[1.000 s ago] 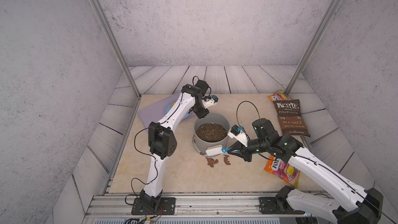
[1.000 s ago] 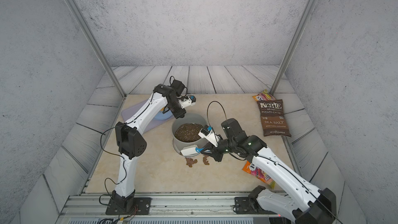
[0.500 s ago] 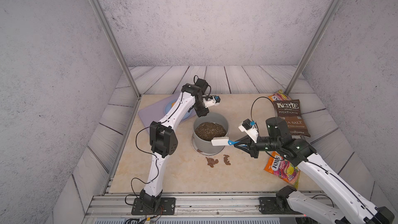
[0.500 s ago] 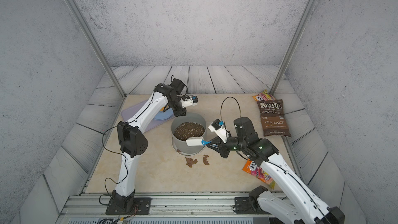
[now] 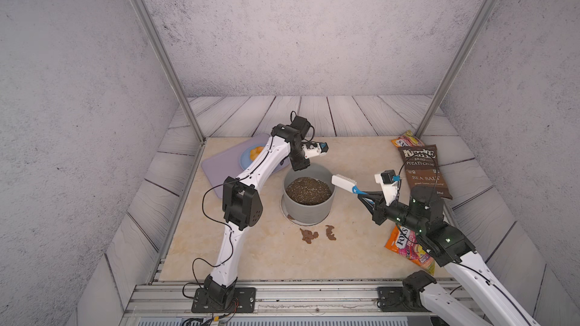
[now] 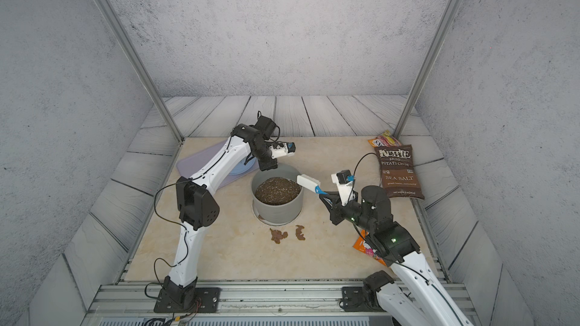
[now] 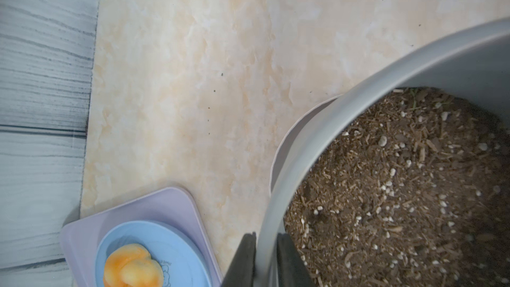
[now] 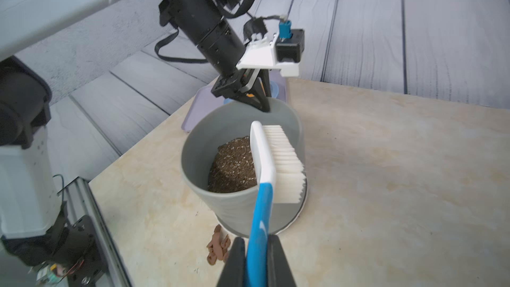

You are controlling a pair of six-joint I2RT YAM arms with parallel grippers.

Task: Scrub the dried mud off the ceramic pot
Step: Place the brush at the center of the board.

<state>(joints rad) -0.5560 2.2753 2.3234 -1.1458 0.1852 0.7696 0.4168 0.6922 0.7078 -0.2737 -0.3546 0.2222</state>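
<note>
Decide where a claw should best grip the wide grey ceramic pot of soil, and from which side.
Take the wide grey ceramic pot by its thin rim, from above, one finger inside, one outside. Its body looks too wide to span; the dark speckled soil sits below the rim, leaving wall to pinch. The left claw straddles it so.

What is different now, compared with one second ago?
The right gripper, shut on the brush, moved it from in front of the pot over to beside the rim. Nothing was newly taken hold of or let go. The pot and the mud clumps on the table stayed in place; the left gripper astride the far rim shifted a little to the right and turned.
</note>
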